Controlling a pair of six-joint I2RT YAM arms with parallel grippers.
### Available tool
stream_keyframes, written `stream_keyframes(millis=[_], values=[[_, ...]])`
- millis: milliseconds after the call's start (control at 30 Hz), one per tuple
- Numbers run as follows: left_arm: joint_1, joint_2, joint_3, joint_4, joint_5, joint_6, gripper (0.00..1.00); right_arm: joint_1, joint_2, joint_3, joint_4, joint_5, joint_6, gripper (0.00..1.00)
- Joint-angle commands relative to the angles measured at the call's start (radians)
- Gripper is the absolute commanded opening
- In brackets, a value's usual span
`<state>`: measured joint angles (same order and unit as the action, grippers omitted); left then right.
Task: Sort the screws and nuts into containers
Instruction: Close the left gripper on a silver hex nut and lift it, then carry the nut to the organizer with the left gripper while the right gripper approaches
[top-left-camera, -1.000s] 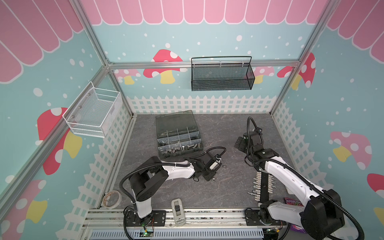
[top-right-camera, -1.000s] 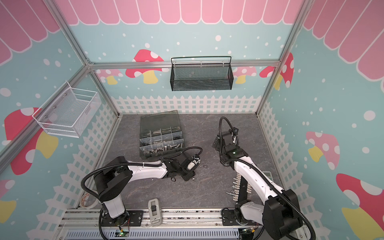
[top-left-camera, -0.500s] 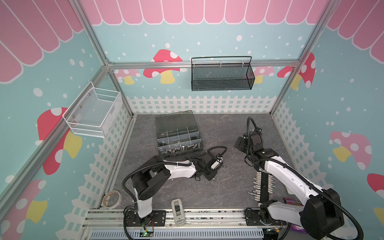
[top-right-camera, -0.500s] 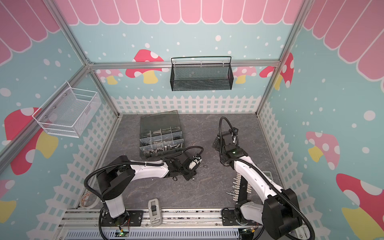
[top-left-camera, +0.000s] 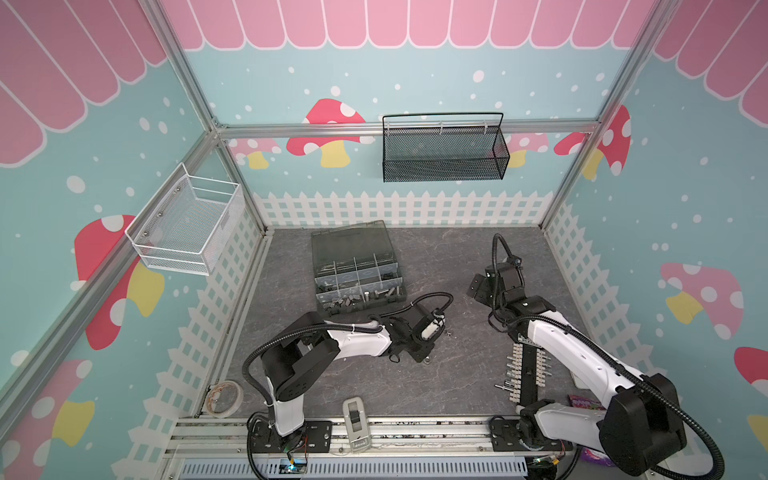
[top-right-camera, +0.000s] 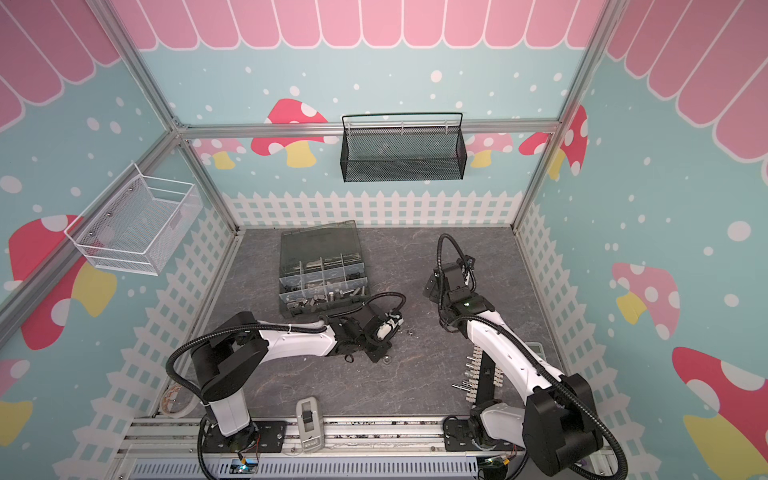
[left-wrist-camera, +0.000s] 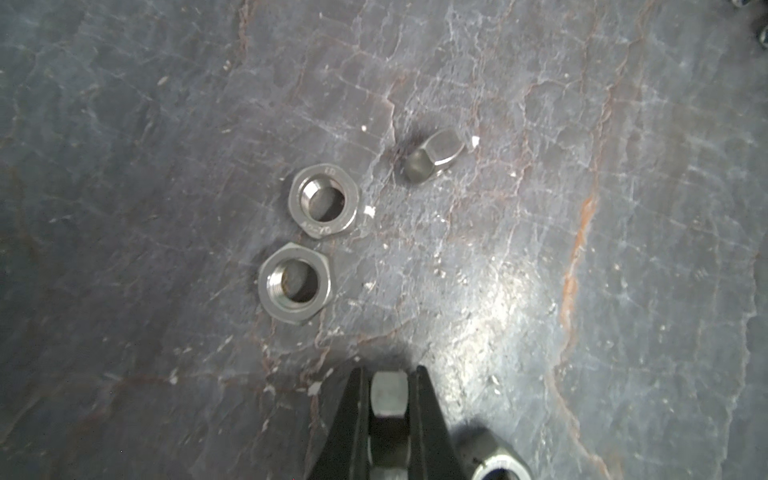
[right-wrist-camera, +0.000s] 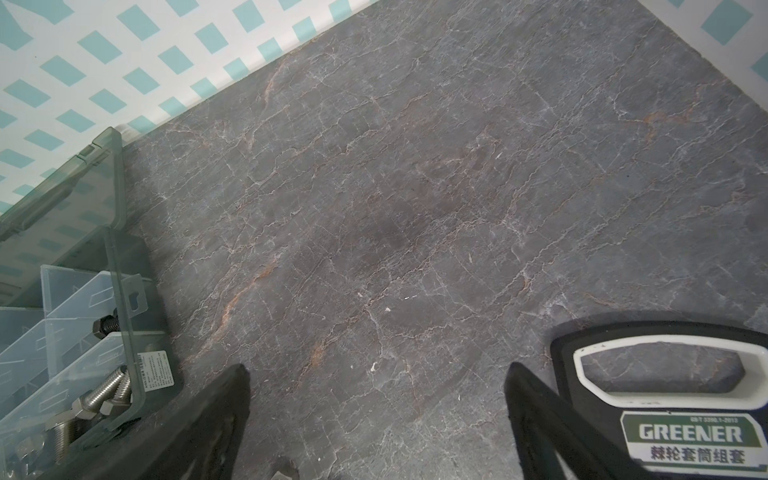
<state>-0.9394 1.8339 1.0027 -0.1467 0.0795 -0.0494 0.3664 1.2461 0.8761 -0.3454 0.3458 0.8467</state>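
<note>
Firmly closed, the left jaws pinch a hex nut edgewise, low over the desk; two more nuts lie flat just ahead. Right jaws gape wide, holding nothing, above the desk beside the containers.

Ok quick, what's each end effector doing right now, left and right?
Left end effector: closed on a hex nut.
Right end effector: open, holding nothing.
</note>
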Motion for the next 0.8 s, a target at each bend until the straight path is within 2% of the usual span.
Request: stream_keyframes(millis=[0, 267, 433, 600, 767], values=[[-0.006, -0.067, -0.01, -0.01, -0.03, -0.007, 0.03, -0.006, 0.01, 0.012, 0.008, -0.001, 0.016, 0.97], [0.073, -0.192, 0.015, -0.048, -0.162, -0.078, 0.0, -0.006, 0.01, 0.018, 0.009, -0.007, 0.002, 0.97], [0.19, -0.241, 0.064, -0.11, -0.242, -0.134, 0.01, -0.007, 0.022, 0.01, 0.032, -0.045, -0.028, 0.97], [0.308, -0.247, 0.097, -0.12, -0.262, -0.204, 0.03, -0.004, 0.028, -0.034, 0.086, -0.115, -0.044, 0.97], [0.41, -0.195, 0.163, -0.161, -0.241, -0.269, 0.04, -0.003, 0.023, -0.072, 0.106, -0.146, -0.045, 0.97]])
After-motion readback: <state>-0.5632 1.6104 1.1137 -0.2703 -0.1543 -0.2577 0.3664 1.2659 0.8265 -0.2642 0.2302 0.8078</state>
